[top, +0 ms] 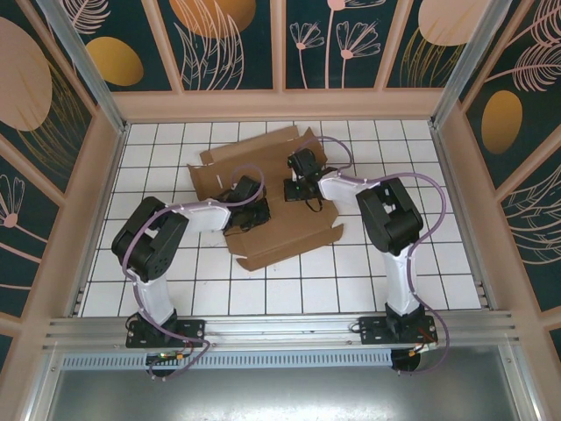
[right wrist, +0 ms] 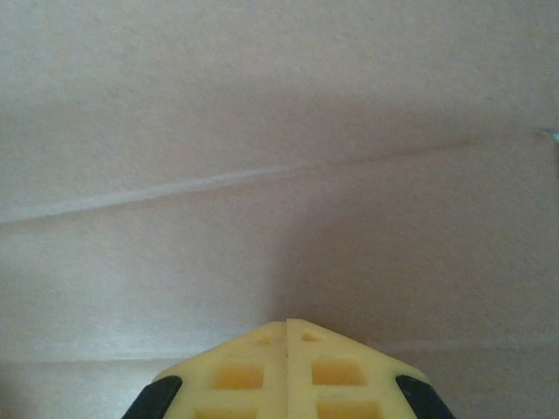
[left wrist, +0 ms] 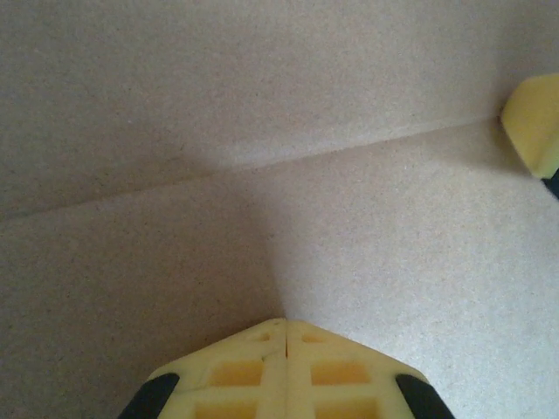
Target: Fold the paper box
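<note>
progress: early, by my read. the plain brown die-cut cardboard paper box (top: 289, 244) lies opened out, nearly flat, on the white tiled table (top: 421, 263), centre of the top view, a bit above mid-frame. no walls stood up and no tabs tucked that i can see. creasing, raising the sides and closing the lid look to be all left.

claws: my left claw (left wrist: 286, 330) has its yellow fingertips pressed together, nothing between them, tips down at the cardboard just below a crease line (left wrist: 262, 161). my right claw (right wrist: 286, 325) is likewise closed and empty, over bare cardboard w/ a faint crease (right wrist: 218, 179) ahead.

orientation: the blank sits skewed, top and bottom edges rising toward frame right. long axis approx. upper centre to lower centre, leaning down-right. arms cover the middle, so not certain. small flaps stick out at upper left.
</note>
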`<state>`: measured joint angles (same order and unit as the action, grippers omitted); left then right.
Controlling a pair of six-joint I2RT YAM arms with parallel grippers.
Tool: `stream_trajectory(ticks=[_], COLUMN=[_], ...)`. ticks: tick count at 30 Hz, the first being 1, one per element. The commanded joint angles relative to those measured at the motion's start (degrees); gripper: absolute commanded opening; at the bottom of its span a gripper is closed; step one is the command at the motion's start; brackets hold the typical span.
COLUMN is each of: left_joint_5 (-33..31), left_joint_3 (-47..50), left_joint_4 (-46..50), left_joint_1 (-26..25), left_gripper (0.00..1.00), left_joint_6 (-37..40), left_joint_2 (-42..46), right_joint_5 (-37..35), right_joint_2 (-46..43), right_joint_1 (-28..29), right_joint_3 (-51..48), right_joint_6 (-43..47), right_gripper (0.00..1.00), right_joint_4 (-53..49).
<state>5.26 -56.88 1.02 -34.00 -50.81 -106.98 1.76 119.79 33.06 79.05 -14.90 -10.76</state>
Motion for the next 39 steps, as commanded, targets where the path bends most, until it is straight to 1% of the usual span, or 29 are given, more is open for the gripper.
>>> stream_trajectory(ticks=[1,3,6,7,9,12,15,18,22,24,26,29,32,34,39], left_joint_5=[-3.1,-3.5,-4.7,-4.6,-5.7,-6.7,-6.5,-6.4,-5.4,-3.1,-0.5,0.9,2.5,3.7,-1.1], left_joint_3=[1.5,1.8,1.5,-0.1,-2.8,-8.1,-13.1,-15.9,-13.7,-10.8,-8.2,-4.9,-3.6,-2.6,-3.1], left_joint_4=[6.2,6.2,6.5,6.3,7.0,8.6,9.9,10.3,8.2,6.3,4.8,3.1,2.9,2.2,5.5], left_joint_1=[2.8,4.9,7.7,8.3,8.8,8.8,8.8,8.8,8.8,8.6,8.1,5.6,3.3,3.3,3.9], left_gripper=[0.0,0.0,0.0,0.0,0.0,0.0,0.0,0.0,0.0,0.0,0.0,0.0,0.0,0.0,0.0], left_joint_6=[1.8,2.0,1.9,1.8,2.0,2.6,3.3,3.9,4.3,3.9,2.8,1.6,0.5,-0.4,1.4], left_joint_2=[-5.5,-6.4,-7.7,-8.1,-9.3,-11.9,-15.2,-15.3,-9.1,-6.0,-3.8,-1.8,-2.6,-3.8,-5.1], right_joint_5=[-5.8,-5.5,-2.9,-0.8,1.0,1.3,4.6,6.6,5.7,4.4,3.6,2.5,-0.4,-1.5,1.7], right_joint_2=[0.0,-3.3,-8.3,-9.7,-12.7,-15.0,-15.8,-18.3,-26.1,-29.4,-30.4,-29.7,-27.9,-26.6,-23.9], right_joint_1=[-0.9,-1.0,-0.8,-0.6,1.1,5.8,10.2,11.7,9.4,6.8,3.5,-1.2,-3.3,-3.9,-4.3], right_joint_3=[-4.1,-8.9,-16.2,-18.4,-22.6,-25.3,-25.6,-25.2,-26.4,-27.0,-27.5,-28.4,-28.8,-29.4,-31.9], right_joint_6=[1.6,0.9,-1.3,-2.1,-3.7,-5.1,-6.9,-8.5,-9.1,-8.8,-8.2,-7.5,-6.3,-5.8,-6.5], right_gripper=[0.0,0.0,0.0,0.0,0.0,0.02,0.04,0.06,0.1,0.13,0.16,0.18,0.18,0.18,0.18], right_joint_4=[-3.4,-1.9,0.5,1.3,2.5,1.9,2.2,3.4,4.4,3.9,3.2,2.6,2.2,2.5,4.6])
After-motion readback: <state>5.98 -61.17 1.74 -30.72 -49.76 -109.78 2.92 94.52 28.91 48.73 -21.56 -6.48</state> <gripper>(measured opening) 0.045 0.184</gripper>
